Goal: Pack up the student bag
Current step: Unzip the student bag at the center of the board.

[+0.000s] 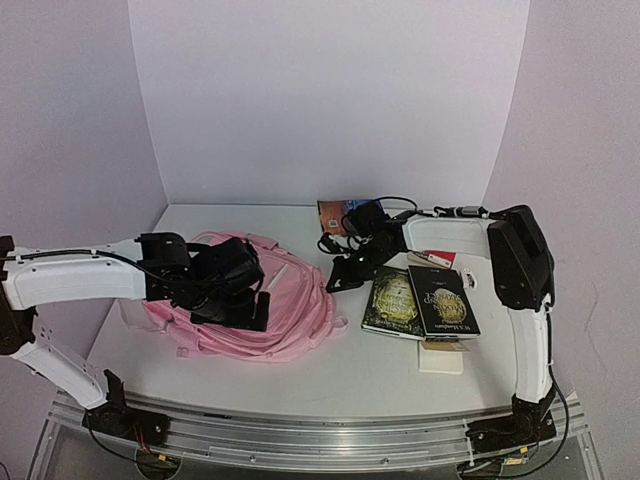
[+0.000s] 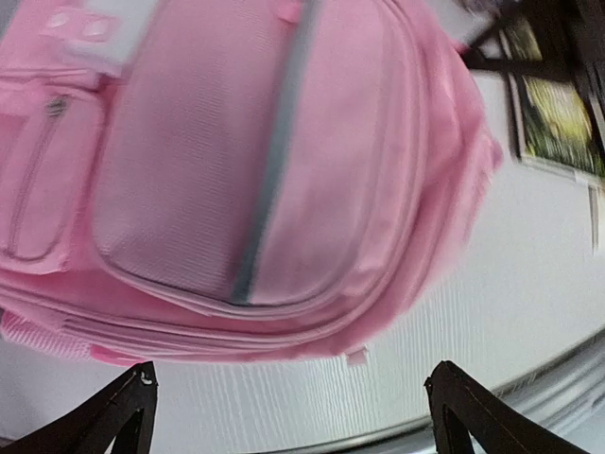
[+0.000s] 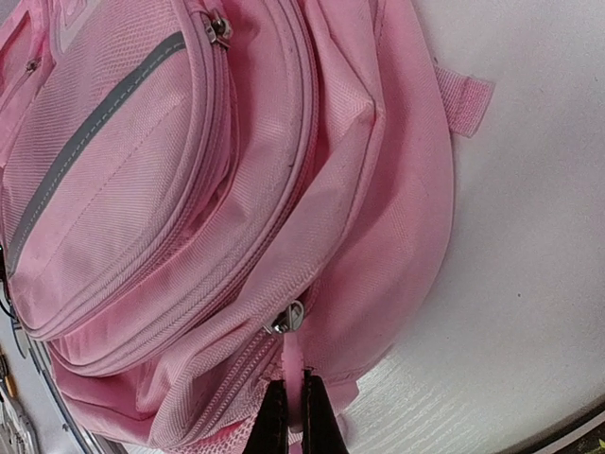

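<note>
Two dark-covered books point(image 1: 420, 300) lie unpacked on the white table point(image 1: 340, 375), near the large soft pink fabric backpack point(image 1: 295, 310). The left end effector point(image 2: 291, 374) hangs wide open, empty, above it; the right end effector point(image 3: 288, 402) pinches its pink zipper pull point(image 3: 292, 364). Packing seems barely begun.

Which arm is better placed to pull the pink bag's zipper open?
Right. The right gripper is shut on the pink zipper pull of the student bag; the left gripper is open above the bag's front, holding nothing.
</note>
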`<state>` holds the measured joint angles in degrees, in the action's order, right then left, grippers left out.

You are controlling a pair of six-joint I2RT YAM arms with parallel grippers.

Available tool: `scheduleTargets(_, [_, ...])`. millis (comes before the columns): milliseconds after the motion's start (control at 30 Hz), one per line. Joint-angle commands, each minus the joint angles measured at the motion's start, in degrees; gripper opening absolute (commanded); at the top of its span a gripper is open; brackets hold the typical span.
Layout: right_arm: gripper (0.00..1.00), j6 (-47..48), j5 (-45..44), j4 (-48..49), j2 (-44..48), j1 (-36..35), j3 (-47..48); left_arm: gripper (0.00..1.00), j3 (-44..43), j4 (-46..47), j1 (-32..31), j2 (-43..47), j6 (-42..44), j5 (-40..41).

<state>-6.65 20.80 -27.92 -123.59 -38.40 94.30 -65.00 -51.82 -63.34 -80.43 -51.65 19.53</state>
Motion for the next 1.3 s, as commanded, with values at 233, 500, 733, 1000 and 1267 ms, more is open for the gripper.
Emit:
scheduleTargets(233, [0.00,0.2,3.9,-1.1,0.1,1.0,-1.0,0.88,-5.2,12.7,-0.6,-7.1,30.9,-3.7])
scheduleTargets(500, [0.00,0.0,4.3,-1.0,0.6,0.9,-1.6,0.74,-10.0,10.9,1.6,-16.2,33.3,-1.8])
scheduleTargets(733, [0.00,-0.1,5.2,-1.0,0.6,0.9,-1.6,0.52,-10.2,9.7,3.6,-19.5,32.7,2.1])
scheduleTargets(1000, [0.00,0.0,4.9,-1.0,0.6,1.0,-2.1,0.46,-11.5,6.2,4.8,-21.1,31.8,3.8])
scheduleTargets(1267, [0.00,0.0,4.9,-0.9,0.4,0.9,-2.5,0.47,-11.8,6.4,4.8,-20.3,32.2,-1.0])
